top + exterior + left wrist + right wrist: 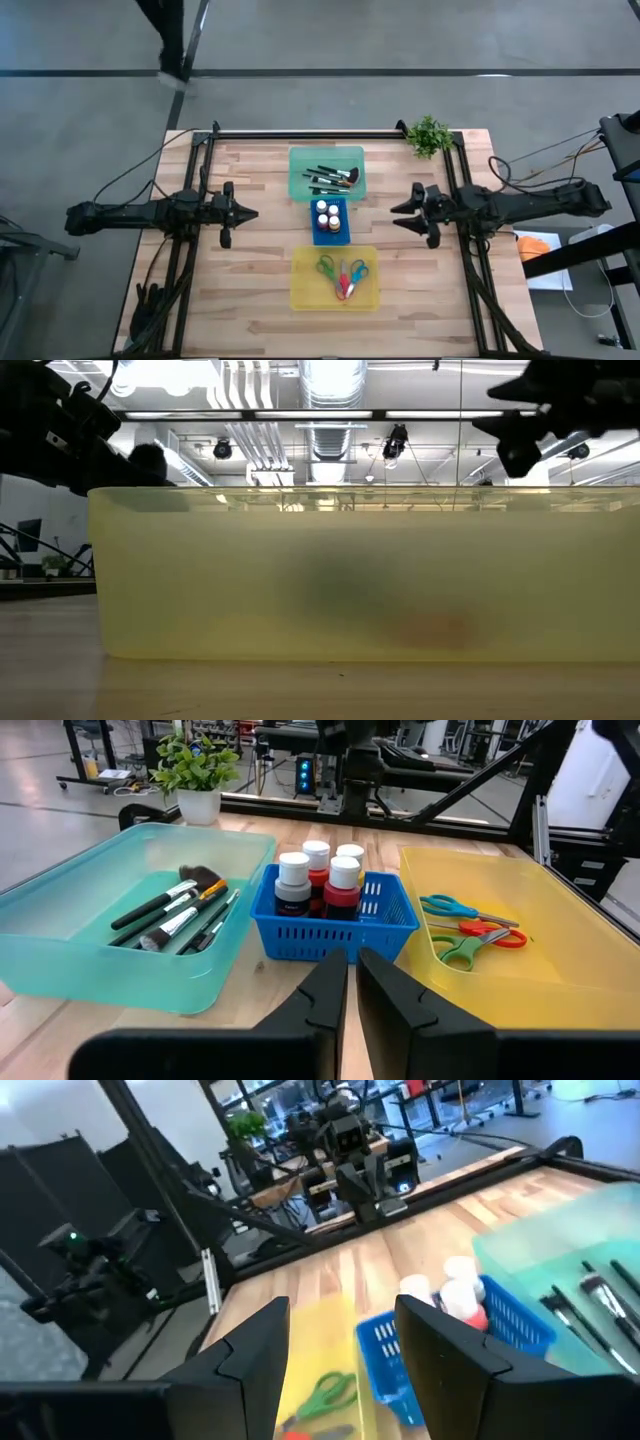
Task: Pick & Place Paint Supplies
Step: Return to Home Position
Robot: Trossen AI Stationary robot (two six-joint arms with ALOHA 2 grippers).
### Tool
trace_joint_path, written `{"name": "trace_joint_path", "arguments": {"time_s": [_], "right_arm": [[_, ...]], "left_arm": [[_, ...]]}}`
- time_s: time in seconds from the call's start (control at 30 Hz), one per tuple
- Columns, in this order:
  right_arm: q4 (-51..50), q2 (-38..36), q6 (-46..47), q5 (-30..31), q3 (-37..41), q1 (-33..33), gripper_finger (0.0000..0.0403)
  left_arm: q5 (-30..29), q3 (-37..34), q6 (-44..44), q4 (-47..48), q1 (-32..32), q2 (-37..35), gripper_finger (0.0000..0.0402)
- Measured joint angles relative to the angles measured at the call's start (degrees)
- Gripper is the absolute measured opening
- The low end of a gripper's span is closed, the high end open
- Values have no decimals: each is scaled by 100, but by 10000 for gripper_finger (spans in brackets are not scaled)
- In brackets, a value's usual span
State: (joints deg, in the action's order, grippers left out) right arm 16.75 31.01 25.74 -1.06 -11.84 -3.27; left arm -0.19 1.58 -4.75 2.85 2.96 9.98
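Butcher-block bench (250, 300) looks sorted, so the job seems all but finished; black-handled brushes (330, 178) lie in the green tray (302, 160), white-capped paint bottles (329, 215) stand in the blue basket (330, 238), three scissors (343, 275) rest in the yellow bin (305, 295); no supplies lie loose; left jaws hang clenched on nothing beside the trays, right jaws released opposite, both apart from them.

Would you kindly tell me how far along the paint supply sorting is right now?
Done: the brushes lie in the green tray, four paint bottles stand in the blue basket, three scissors lie in the yellow bin. In hand: nothing; the shut left gripper and open right gripper hang empty beside the trays. Left: no loose supply shows on the table, so probably only parking the arms.
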Motion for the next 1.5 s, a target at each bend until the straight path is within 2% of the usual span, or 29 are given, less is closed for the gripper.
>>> {"name": "trace_joint_path", "arguments": {"time_s": [0.17, 0.4, 0.5, 0.73, 0.87, 1.5], "right_arm": [[52, -716, -59, 264, 532, 4, 180], [173, -1604, -371, 278, 1106, 2, 180], [-45, -1982, -560, 230, 1137, 2, 180], [-629, -2730, -1669, 216, 1137, 2, 180], [-1317, -3095, -1783, 216, 1137, 2, 180], [-1417, -3083, -1786, 220, 1137, 2, 180]], "left_arm": [[0, 0, 0, 0, 0, 0, 37], [0, 0, 0, 0, 0, 0, 37], [2, 0, 0, 1, -2, 1, 37], [0, 0, 0, 1, -2, 1, 37], [0, 0, 0, 0, -2, 0, 37], [0, -1, 0, 2, -2, 2, 37]]}}
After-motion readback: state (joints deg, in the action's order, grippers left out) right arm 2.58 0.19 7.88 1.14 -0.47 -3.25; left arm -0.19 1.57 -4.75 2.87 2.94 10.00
